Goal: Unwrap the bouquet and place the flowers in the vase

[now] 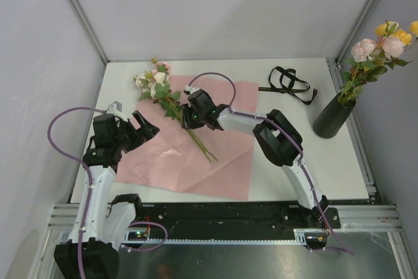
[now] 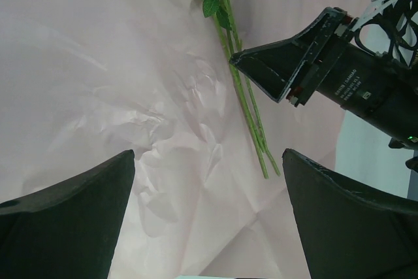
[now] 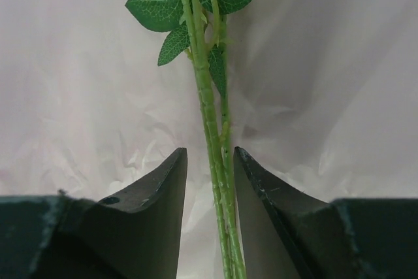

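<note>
Right fingers (image 3: 160,184) narrowed, one each side of the thin green stems (image 3: 208,96), a sliver of gap showing, not clamped. Right arm reaches left across the bench (image 1: 294,174), elbow bent, wrist angled down. Left fingers (image 2: 72,207) spread wide, hovering over the sheet's left part, arm folded at the bench edge. The flowers (image 1: 157,83), pale blooms and serrated leaves, lie diagonally on crinkled pink paper (image 1: 222,161) spread flat. Black ribbon (image 1: 290,83) looped toward the back. Dark vase (image 1: 333,119) at far right, holding yellow and pink blooms (image 1: 385,40).
</note>
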### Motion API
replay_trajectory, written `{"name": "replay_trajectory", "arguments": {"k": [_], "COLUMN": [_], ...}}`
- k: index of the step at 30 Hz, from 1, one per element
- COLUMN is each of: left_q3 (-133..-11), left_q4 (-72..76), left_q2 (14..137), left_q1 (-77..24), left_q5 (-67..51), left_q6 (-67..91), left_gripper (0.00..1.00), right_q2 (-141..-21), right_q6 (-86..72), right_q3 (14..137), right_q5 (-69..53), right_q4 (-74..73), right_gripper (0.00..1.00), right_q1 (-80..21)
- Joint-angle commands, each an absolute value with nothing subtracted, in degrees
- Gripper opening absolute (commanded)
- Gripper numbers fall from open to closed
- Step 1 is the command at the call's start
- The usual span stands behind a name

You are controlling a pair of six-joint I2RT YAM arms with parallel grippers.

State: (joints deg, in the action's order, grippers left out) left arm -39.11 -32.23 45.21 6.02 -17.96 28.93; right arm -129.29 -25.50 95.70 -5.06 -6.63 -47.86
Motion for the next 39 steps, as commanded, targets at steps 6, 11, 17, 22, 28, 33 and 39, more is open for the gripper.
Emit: {"name": "replay_trajectory", "arguments": {"k": [6,11,17,22,28,33,39], "left_q3": [-38.81,-38.78,-38.85,-38.8,-38.85,-38.84,-38.8], "left_q4": [-30.94,-30.9,-30.92,-30.91,-30.88,-30.94,-30.9], "left_q2": [44.9,44.91,45.06,45.06,45.17,45.07,44.69], "left_q1": [6.57,6.56,6.59,6.57,6.52,6.57,6.58], "left_q5": [-17.52,-17.49,-17.53,-17.58,-17.53,-17.58,-17.58], "left_q6": [28.74,28.73,28.76,28.71,28.76,28.69,28.7], "left_gripper": [1.0,1.0,1.0,1.0,1.0,1.0,1.0], "right_q2": [-131.94,-130.67,-130.31,-130.63,-130.4,-128.88,-122.69], "right_q6": [-24.99,-24.19,-22.89,-22.53,-22.03,-21.52,-22.74], "right_q3": [99.52,99.17,99.91,100.0,100.17,99.22,94.59], "right_q5": [-3.55,-1.91,-1.54,-1.59,-1.6,-1.9,-4.74], "right_q4": [-5.16,-4.63,-4.36,-3.63,-2.93,-2.12,4.36], "right_gripper": [0.33,0.3,0.3,0.25,0.06,0.0,0.0], "right_q1": [-48.55,-48.52,-48.52,-48.6,-48.6,-48.6,-48.66]}}
